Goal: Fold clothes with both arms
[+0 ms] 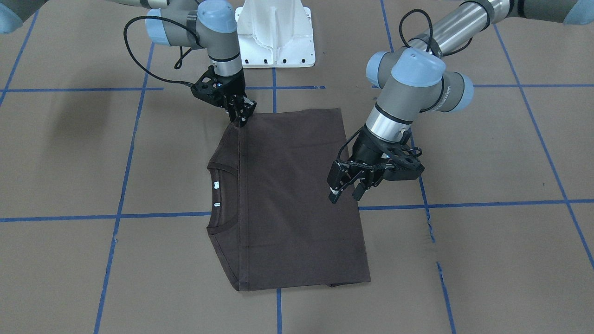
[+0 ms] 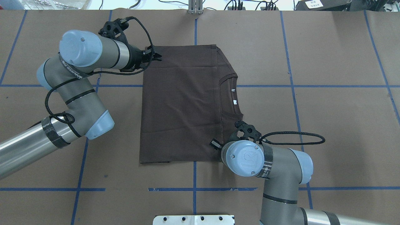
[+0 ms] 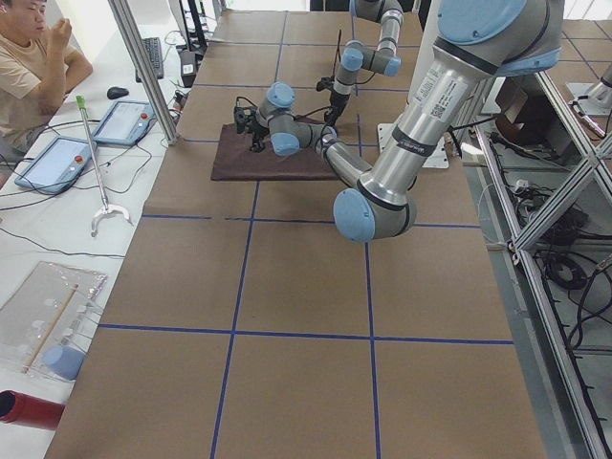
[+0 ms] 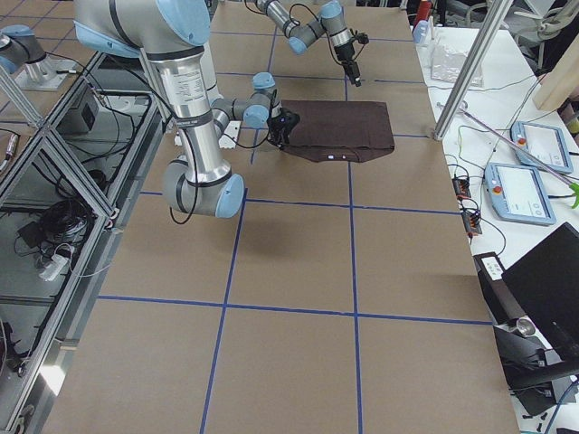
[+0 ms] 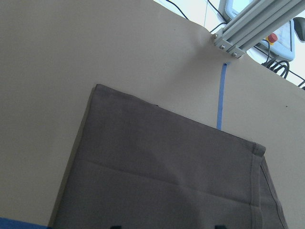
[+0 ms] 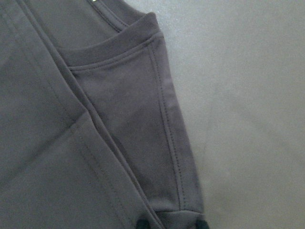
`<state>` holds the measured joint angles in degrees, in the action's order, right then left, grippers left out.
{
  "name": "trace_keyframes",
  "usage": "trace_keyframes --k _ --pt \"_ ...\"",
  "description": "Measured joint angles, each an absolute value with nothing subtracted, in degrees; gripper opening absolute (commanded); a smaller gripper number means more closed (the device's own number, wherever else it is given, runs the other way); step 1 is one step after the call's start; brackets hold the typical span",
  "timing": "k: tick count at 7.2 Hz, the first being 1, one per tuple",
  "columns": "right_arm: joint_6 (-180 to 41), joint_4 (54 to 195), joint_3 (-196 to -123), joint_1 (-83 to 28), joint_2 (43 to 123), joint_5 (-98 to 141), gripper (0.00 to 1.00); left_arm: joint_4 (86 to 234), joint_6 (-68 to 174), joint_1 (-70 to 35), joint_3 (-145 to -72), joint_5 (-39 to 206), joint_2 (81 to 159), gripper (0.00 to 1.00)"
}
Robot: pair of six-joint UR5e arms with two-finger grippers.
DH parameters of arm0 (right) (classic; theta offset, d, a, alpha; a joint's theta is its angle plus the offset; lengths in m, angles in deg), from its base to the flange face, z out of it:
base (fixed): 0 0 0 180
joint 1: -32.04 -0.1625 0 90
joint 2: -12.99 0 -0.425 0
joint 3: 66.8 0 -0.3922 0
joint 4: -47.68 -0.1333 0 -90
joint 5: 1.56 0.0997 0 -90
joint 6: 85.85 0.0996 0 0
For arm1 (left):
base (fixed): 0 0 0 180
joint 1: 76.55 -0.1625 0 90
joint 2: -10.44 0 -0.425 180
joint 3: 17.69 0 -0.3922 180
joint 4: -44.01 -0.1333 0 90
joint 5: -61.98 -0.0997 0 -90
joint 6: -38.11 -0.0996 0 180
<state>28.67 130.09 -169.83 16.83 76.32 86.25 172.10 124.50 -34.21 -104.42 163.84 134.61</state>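
Note:
The dark brown T-shirt (image 1: 287, 199) lies flat on the table, its sleeves folded in and its collar (image 1: 218, 195) with white labels at one side. It also shows in the overhead view (image 2: 178, 109). My left gripper (image 1: 345, 194) is open and empty, raised above the shirt's hem side, over its far left corner in the overhead view (image 2: 155, 57). My right gripper (image 1: 241, 119) is low at the shirt's near shoulder corner. In the right wrist view (image 6: 172, 223) its jaws stand a little apart on either side of the flat shoulder edge. My right wrist hides it in the overhead view.
The white bolted pedestal (image 1: 276, 35) stands at the robot's side of the table. Blue tape lines (image 1: 120, 215) cross the brown table cover. An operator (image 3: 33, 57) sits beyond the table's far edge beside tablets (image 3: 120, 120). A metal frame post (image 5: 248, 24) stands past the shirt.

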Motion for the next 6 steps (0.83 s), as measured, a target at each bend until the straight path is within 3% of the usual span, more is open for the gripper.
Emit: trace_keyframes --k 6 --pt "28.67 130.84 -172.33 14.95 76.39 90.26 0.0 171.49 125.19 -34.24 -106.46 164.09 134.36 0.71"
